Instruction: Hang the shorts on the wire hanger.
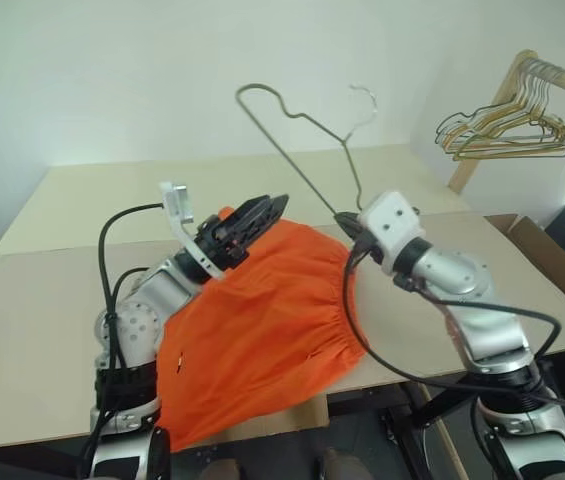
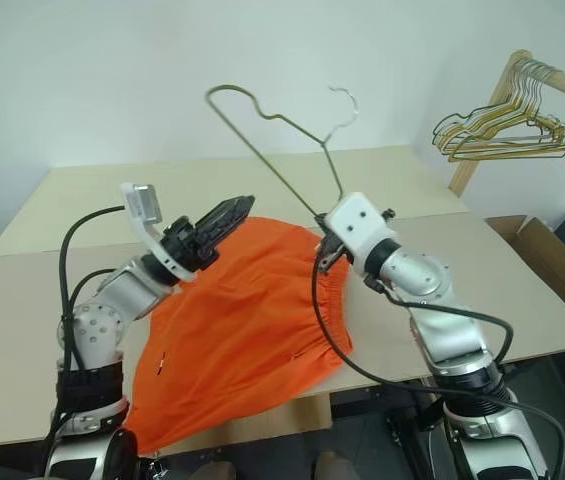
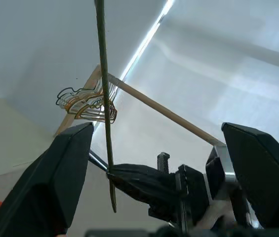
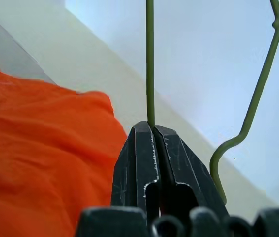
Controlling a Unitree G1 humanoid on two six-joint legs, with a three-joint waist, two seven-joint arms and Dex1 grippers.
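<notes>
The right pincer [image 4: 152,129] is clamped on the thin olive-green wire hanger [image 2: 262,150], holding it raised above the pale wooden surface [image 2: 52,300] with the hook uppermost. The bright orange soft fabric shorts [image 2: 242,320] lie spread on the surface's near edge, partly overhanging it. The left pincer [image 2: 224,218] hovers over the shorts with its fingers spread apart, gripping nothing, pointing toward the hanger's wire.
</notes>
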